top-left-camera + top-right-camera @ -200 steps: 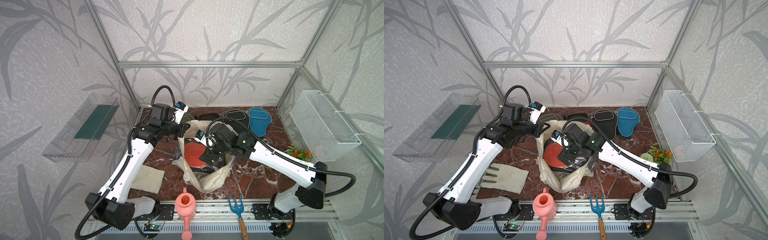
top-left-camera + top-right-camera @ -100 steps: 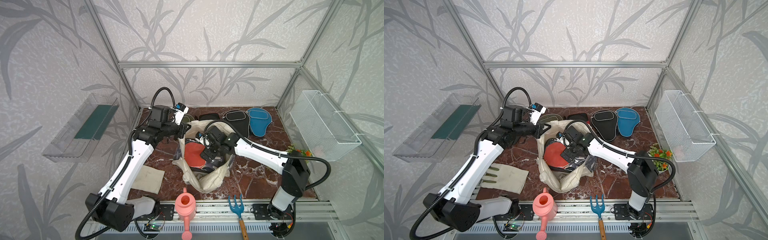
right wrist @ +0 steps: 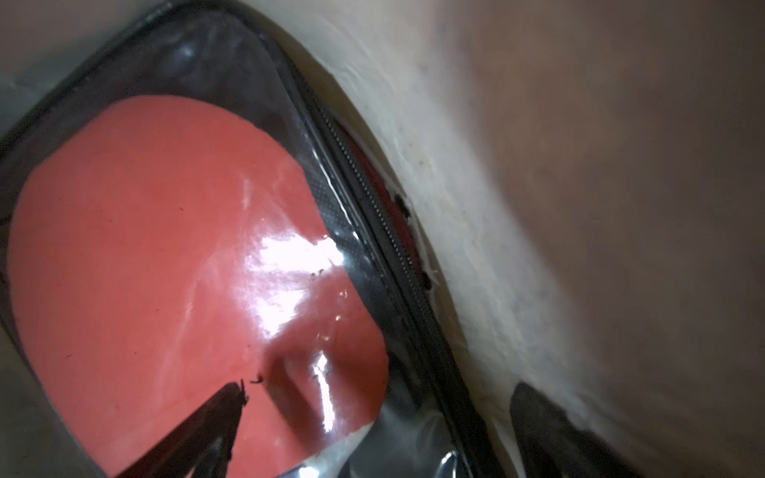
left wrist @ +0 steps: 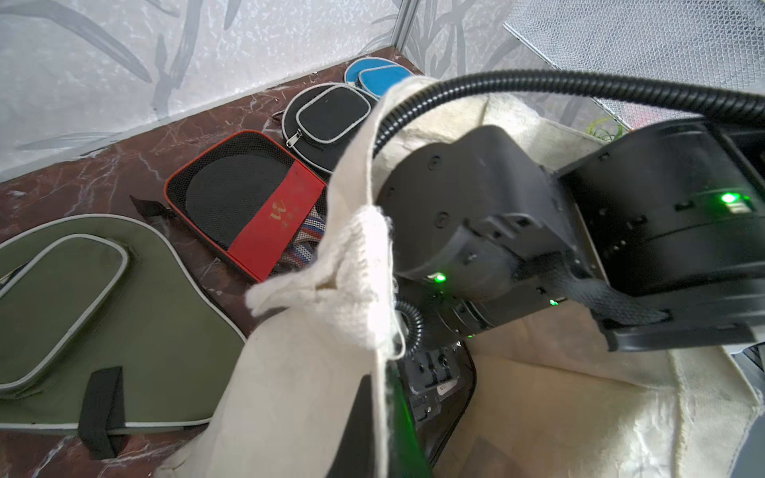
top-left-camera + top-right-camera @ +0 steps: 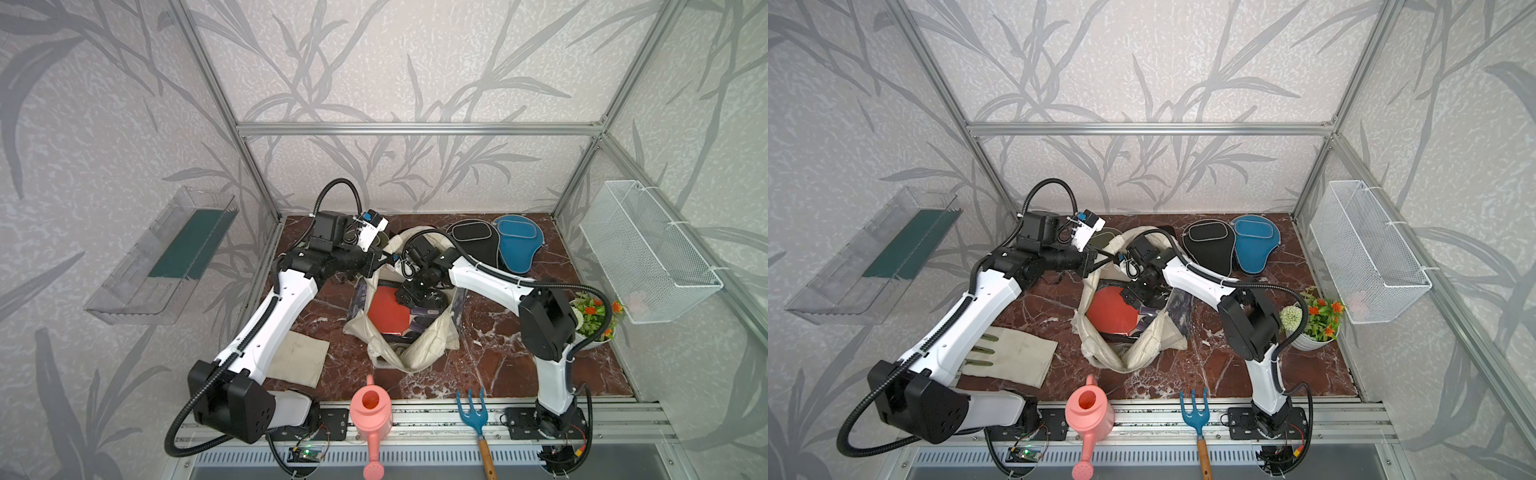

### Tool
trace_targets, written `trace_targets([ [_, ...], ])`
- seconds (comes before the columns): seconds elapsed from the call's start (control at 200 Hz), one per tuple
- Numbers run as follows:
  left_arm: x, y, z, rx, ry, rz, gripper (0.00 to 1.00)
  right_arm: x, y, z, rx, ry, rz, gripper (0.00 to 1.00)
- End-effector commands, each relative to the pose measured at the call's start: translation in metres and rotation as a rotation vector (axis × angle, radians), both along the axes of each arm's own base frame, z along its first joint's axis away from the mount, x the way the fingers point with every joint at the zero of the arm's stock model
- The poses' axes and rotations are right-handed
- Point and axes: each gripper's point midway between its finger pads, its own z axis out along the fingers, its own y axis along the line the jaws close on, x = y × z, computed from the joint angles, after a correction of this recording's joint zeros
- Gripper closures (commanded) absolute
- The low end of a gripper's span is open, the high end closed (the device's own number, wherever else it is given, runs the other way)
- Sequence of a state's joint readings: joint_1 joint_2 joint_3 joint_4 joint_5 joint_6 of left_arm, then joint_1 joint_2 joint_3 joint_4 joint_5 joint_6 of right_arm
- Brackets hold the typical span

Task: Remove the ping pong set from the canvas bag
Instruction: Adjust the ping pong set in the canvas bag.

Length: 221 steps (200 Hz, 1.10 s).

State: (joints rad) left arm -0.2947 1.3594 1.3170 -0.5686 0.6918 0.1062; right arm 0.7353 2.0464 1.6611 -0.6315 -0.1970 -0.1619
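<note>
The cream canvas bag (image 5: 415, 349) (image 5: 1133, 353) lies open mid-table. My left gripper (image 5: 380, 259) (image 4: 387, 434) is shut on its far rim, and the cloth (image 4: 289, 393) runs between the jaws. Inside lies a clear-fronted black case showing a red paddle (image 5: 384, 309) (image 5: 1111, 311) (image 3: 165, 248). My right gripper (image 5: 415, 291) (image 3: 378, 430) reaches into the bag, open, one finger over the red face and one by the bag wall (image 3: 476, 248), with the case's zip edge between them. Outside the bag lie the black (image 5: 473, 245), blue (image 5: 517, 245), olive (image 4: 103, 310) and red-trimmed mesh (image 4: 244, 198) cases.
A pink watering can (image 5: 371, 411) and a blue garden fork (image 5: 473, 411) sit at the front edge. A beige glove (image 5: 297, 357) lies under my left arm. A flower pot (image 5: 592, 316) stands at the right below a wire basket (image 5: 648, 253).
My right arm has folded up, with its elbow drawn in towards its base, while its open gripper has gone deeper into the bag. My left gripper has kept its hold on the rim.
</note>
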Motion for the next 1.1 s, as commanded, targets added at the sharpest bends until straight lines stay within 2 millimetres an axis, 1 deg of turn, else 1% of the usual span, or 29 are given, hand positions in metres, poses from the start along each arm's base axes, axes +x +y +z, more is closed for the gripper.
trace_targets([
  [0.0,-0.016,-0.02,0.022,-0.087,-0.083,-0.165,1.0,-0.002,0.002,-0.017,0.007,0.103,0.025,0.01],
  [0.1,-0.015,-0.023,0.018,-0.093,-0.077,-0.187,1.0,-0.005,0.002,-0.031,0.02,0.206,0.028,0.01],
  [0.285,-0.012,-0.025,0.011,-0.093,-0.063,-0.199,1.0,-0.021,-0.004,-0.062,0.007,0.366,0.047,0.01],
  [0.32,-0.012,-0.026,0.011,-0.093,-0.062,-0.2,1.0,-0.024,-0.006,-0.066,-0.001,0.381,0.052,0.0],
  [0.375,-0.011,-0.025,0.011,-0.092,-0.061,-0.199,1.0,-0.029,-0.008,-0.069,-0.006,0.401,0.058,0.03],
  [0.43,-0.011,-0.025,0.009,-0.088,-0.058,-0.195,1.0,-0.032,-0.01,-0.071,-0.008,0.413,0.057,0.09],
  [0.5,-0.01,-0.024,0.009,-0.082,-0.06,-0.188,1.0,-0.036,-0.013,-0.071,-0.004,0.429,0.057,0.25],
  [0.55,-0.009,-0.023,0.008,-0.075,-0.058,-0.178,1.0,-0.037,-0.015,-0.071,-0.003,0.438,0.053,0.38],
  [0.605,-0.008,-0.021,0.007,-0.066,-0.057,-0.168,1.0,-0.038,-0.017,-0.069,-0.001,0.441,0.052,0.56],
  [0.64,-0.008,-0.02,0.006,-0.06,-0.06,-0.159,1.0,-0.04,-0.018,-0.068,-0.002,0.438,0.052,0.65],
  [0.66,-0.007,-0.019,0.006,-0.056,-0.059,-0.154,1.0,-0.04,-0.019,-0.067,-0.001,0.436,0.051,0.69],
  [0.7,-0.007,-0.018,0.006,-0.05,-0.061,-0.148,1.0,-0.04,-0.021,-0.065,-0.003,0.432,0.048,0.73],
  [0.86,-0.004,-0.011,0.005,-0.018,-0.08,-0.099,1.0,-0.039,-0.026,-0.051,0.003,0.387,0.039,1.0],
  [0.965,-0.002,-0.006,0.007,-0.001,-0.102,-0.065,1.0,-0.038,-0.029,-0.038,0.011,0.352,0.033,1.0],
  [1.1,-0.002,0.0,0.012,0.011,-0.135,-0.029,1.0,-0.037,-0.03,-0.017,0.037,0.297,0.031,1.0],
])
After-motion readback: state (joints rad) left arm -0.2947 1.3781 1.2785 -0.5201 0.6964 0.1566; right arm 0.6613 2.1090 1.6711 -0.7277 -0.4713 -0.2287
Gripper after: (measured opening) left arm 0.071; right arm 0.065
